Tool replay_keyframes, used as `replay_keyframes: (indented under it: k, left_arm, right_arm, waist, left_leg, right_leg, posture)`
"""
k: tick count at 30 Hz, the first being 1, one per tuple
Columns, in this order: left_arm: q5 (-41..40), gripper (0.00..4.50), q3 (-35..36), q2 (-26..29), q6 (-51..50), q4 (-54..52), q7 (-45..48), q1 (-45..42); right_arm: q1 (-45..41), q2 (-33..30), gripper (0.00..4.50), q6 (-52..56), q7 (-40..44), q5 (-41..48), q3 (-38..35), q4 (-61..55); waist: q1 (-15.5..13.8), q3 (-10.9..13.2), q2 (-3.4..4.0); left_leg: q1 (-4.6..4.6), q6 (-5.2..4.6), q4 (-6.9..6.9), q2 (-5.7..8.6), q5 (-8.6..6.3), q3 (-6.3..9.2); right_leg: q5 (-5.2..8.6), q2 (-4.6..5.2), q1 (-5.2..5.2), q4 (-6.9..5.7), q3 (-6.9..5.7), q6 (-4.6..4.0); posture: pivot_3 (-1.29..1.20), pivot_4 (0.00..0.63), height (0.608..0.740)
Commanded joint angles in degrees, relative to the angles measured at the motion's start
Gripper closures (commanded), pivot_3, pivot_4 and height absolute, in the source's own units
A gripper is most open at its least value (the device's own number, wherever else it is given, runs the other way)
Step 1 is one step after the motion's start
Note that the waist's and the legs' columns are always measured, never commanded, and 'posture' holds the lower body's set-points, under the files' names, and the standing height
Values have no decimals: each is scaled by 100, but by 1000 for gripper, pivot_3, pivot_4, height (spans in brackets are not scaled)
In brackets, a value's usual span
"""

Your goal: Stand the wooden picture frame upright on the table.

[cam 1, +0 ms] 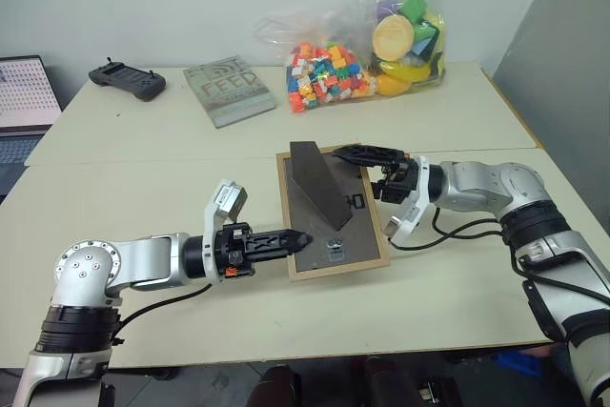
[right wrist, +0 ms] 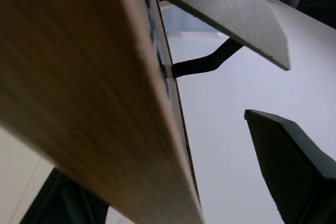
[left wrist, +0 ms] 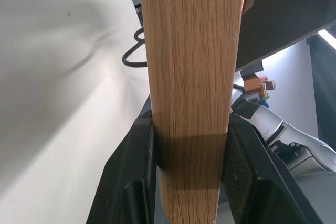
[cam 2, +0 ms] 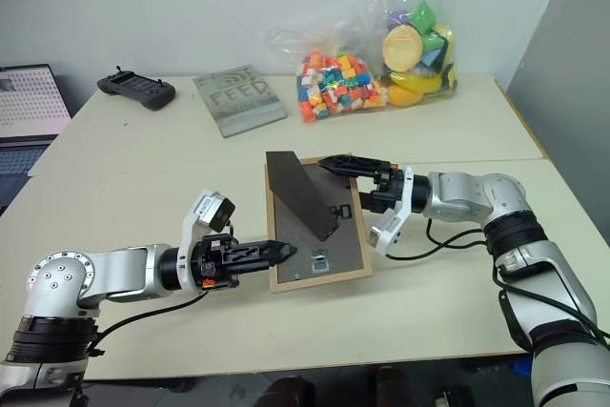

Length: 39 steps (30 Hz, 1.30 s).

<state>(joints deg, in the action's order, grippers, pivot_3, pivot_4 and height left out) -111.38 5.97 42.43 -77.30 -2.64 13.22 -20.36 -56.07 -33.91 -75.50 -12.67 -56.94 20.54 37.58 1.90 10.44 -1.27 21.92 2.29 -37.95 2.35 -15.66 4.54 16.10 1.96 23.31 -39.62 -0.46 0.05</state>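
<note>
Head-camera view. Nearest, at 7 o'clock, the left gripper [cam 1: 286, 239] lies level and points toward the robot's right; its two black fingers [left wrist: 137, 166] are clamped on the near-left wooden edge of the wooden picture frame [cam 1: 329, 212], as the left wrist view confirms, the light-wood rail sitting between both pads.

The frame is held in the air above the centre of the table [cam 1: 143, 188], back side up, dark grey-brown panel showing. Its long axis runs near to far, tilted slightly so the far end leans toward 11 o'clock. The fold-out stand [cam 1: 319, 183] is swung out from the back and rises as a dark wedge along the same axis.

At 3 o'clock the right gripper [cam 1: 374, 161] reaches in toward the frame's far-right corner; its fingers are spread, one above the frame's edge and one below it, not closed on it.

Farther off, from 10 to 1 o'clock: a black controller [cam 1: 127, 80], a grey book [cam 1: 229, 90], a bag of coloured blocks [cam 1: 326, 71], a bag of toy shapes [cam 1: 408, 35]
</note>
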Motion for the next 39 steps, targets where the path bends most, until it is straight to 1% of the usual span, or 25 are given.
replay_keyframes:
  k: [1, 5, 6, 7, 8, 9, 10, 11, 12, 13, 14, 15, 16, 17, 18, 19, 21, 23, 25, 27, 29, 32, 35, 38, 39]
  left_arm:
    - [-162, 3165, 40, 121, 204, -194, 110, 53]
    - [-162, 3165, 7, 163, 248, -230, 132, 74]
    - [-162, 3165, -8, 202, 264, -247, 128, 86]
    - [-162, 3165, -11, 238, 289, -269, 118, 99]
    - [-162, 2496, -19, 260, 314, -285, 108, 105]
    - [-162, 2424, -5, 281, 349, -305, 98, 114]
    - [-162, 2076, -4, 293, 385, -321, 95, 120]
    - [-162, 1922, 95, 299, 556, -317, -45, 129]
    - [-162, 1792, 252, 339, 754, -282, -173, 122]
    - [-93, 1509, 417, 389, 957, -266, -292, 115]
    - [-28, 1329, 583, 442, 1149, -237, -439, 102]
    - [8, 1165, 669, 474, 1267, -231, -534, 95]
    - [34, 984, 846, 515, 1426, -216, -625, 94]
    - [323, 822, 1126, 667, 1540, -500, -658, 221]
    - [585, 567, 1373, 795, 1632, -838, -693, 364]
    - [853, 341, 1587, 895, 1708, -1288, -735, 558]
    - [1398, 0, 1692, 929, 1888, -2180, -878, 910]
    - [2211, 0, 1501, 814, 2191, -3095, -1158, 1152]
    - [3347, 0, 1149, 788, 2499, -3840, -1206, 1294]
    - [4357, 0, 778, 668, 2869, -4198, -1184, 1412]
    - [5230, 0, 408, 400, 3277, -4273, -1203, 1569]
    - [6163, 0, 38, 140, 3698, -4263, -999, 1782]
    - [6592, 0, -84, -183, 3940, -4198, -895, 1986]
    - [6669, 0, 14, -484, 3996, -4154, -839, 2135]
    - [6739, 0, 46, -506, 3999, -4145, -787, 2164]
  right_arm:
    - [-290, -53, 1805, -69, -292, 3, 36, 39]
    - [-348, -98, 2614, -91, -359, 9, 128, 163]
    - [-349, -113, 2895, -96, -341, 39, 147, 189]
    - [-353, -124, 2914, -115, -300, 102, 168, 224]
    - [-358, -135, 2938, -129, -279, 145, 188, 251]
    - [-367, -149, 2959, -145, -235, 193, 215, 280]
    - [-377, -162, 3123, -160, -215, 219, 239, 304]
    - [-401, -144, 3141, -202, 16, 519, 300, 515]
    - [-437, -97, 3142, -266, 368, 1000, 407, 839]
    - [-457, -37, 3142, -316, 793, 1657, 543, 1164]
    - [-403, 33, 3142, -145, 1470, 2565, 697, 1338]
    - [-355, 69, 3142, 11, 1977, 3228, 812, 1397]
    - [-186, 141, 3142, 577, 2827, 4139, 841, 1155]
    - [67, 297, 3142, 1747, 4023, 5344, 707, 647]
    - [252, 424, 3142, 2768, 4926, 6297, 557, 205]
    - [361, 578, 3142, 3787, 5543, 7040, 344, -139]
    - [394, 771, 3143, 5408, 6170, 7783, 29, -480]
    - [281, 990, 3144, 6861, 6508, 8264, -249, -526]
    - [106, 1209, 3144, 7885, 6732, 8506, -462, -339]
    - [-95, 1433, 3144, 8449, 6961, 8463, -558, 123]
    - [-317, 1734, 3144, 8702, 6972, 8309, -676, 749]
    - [-526, 2063, 3144, 8629, 6972, 8014, -834, 1454]
    - [-603, 2384, 3144, 8128, 6606, 7598, -947, 2157]
    - [-555, 2507, 3144, 7768, 6475, 7299, -1077, 2504]
    - [-509, 2532, 2794, 7670, 6454, 7212, -1105, 2552]
  waist:
    - [0, 0, 0]
    - [1, 0, 0]
    - [1, 0, 0]
    - [1, 0, 0]
    - [2, -1, -1]
    - [2, -1, -3]
    - [2, -1, -2]
    - [3, -1, -2]
    - [3, -2, -3]
    - [5, 0, -5]
    - [4, -1, -6]
    - [7, 0, -7]
    - [13, 0, -8]
    - [16, 0, -8]
    - [47, 0, -14]
    - [82, 0, -14]
    - [92, 2, -7]
    - [36, 1, -5]
    - [-13, 2, -5]
    - [-30, 2, -4]
    - [-39, 1, -3]
    - [-38, 0, -2]
    - [-38, 0, -2]
    - [-37, 1, -2]
    - [-36, 0, -2]
  left_leg:
    - [-1, 0, 0, 0, 0, 0]
    - [-1, 0, 1, -2, 0, -1]
    - [-1, 0, 1, -2, 0, -2]
    - [-1, 0, 1, -2, 0, -3]
    - [-1, 0, 1, -2, 0, -2]
    - [-1, 0, 1, -2, 0, -1]
    - [-1, 0, 1, -2, 0, -1]
    - [-1, -1, 1, -2, 0, -4]
    - [-1, -1, 1, -2, 0, -5]
    - [-2, -1, 0, -2, 0, -5]
    - [-1, -1, 0, -5, 0, -6]
    - [-2, -1, 0, -6, 0, -6]
    - [-1, -1, 0, -8, 0, -8]
    - [-1, -3, 0, -12, -1, -11]
    - [-1, -4, -1, -16, -1, -10]
    - [0, -4, -4, -29, -2, -9]
    - [4, -12, 0, -34, -7, -7]
    - [9, -21, 2, -33, -12, -6]
    - [13, -28, 2, -29, -19, -6]
    - [14, -29, 5, -22, -20, -5]
    - [12, -29, 7, -18, -19, -7]
    - [10, -29, 7, -17, -19, -10]
    - [17, -29, 7, -17, -19, -14]
    - [23, -29, 4, -16, -19, -17]
    - [23, -30, 3, -17, -19, -17]
  right_leg:
    - [0, 0, 0, 0, 0, 0]
    - [0, -2, 0, 0, 0, 0]
    - [0, -2, 0, 0, 1, 0]
    - [0, -2, 0, 0, 2, 0]
    - [0, -2, 0, 0, 1, 0]
    - [0, -2, 0, 0, 1, 0]
    - [0, -2, 0, 0, 0, 0]
    - [0, -2, 0, -1, 3, 0]
    - [0, -2, 0, -1, 5, 0]
    - [0, -2, -2, 1, 4, 0]
    - [0, -2, -3, 2, 1, -1]
    - [0, -2, -4, 2, 0, -1]
    - [0, -2, -5, 3, -1, -1]
    - [-1, -2, -7, 5, -1, -2]
    - [-1, -2, -10, 10, -4, -3]
    - [-2, -5, -13, 16, -9, -5]
    - [-4, -5, -13, 31, -10, -7]
    - [-5, -4, -12, 50, -11, -7]
    - [-9, -3, -12, 57, -11, -4]
    - [-14, -2, -10, 55, -11, -1]
    - [-19, -3, -10, 52, -8, -2]
    - [-20, -4, -11, 51, -8, -2]
    - [-20, -3, -6, 55, -5, -2]
    - [-22, -1, -4, 58, -3, 2]
    - [-23, -2, -3, 57, -3, 3]
  posture:
    - [0, 150, 740]
    - [0, 150, 740]
    - [0, 150, 740]
    - [0, 150, 740]
    - [0, 150, 740]
    - [0, 150, 740]
    - [0, 150, 740]
    - [0, 150, 740]
    - [0, 150, 740]
    - [0, 150, 740]
    - [0, 150, 740]
    - [0, 150, 740]
    - [0, 150, 740]
    - [0, 150, 740]
    - [0, 150, 740]
    - [0, 150, 740]
    - [0, 150, 740]
    - [0, 150, 740]
    - [0, 150, 740]
    - [0, 150, 740]
    - [0, 150, 740]
    - [0, 150, 740]
    - [0, 150, 740]
    - [0, 150, 740]
    - [0, 150, 740]
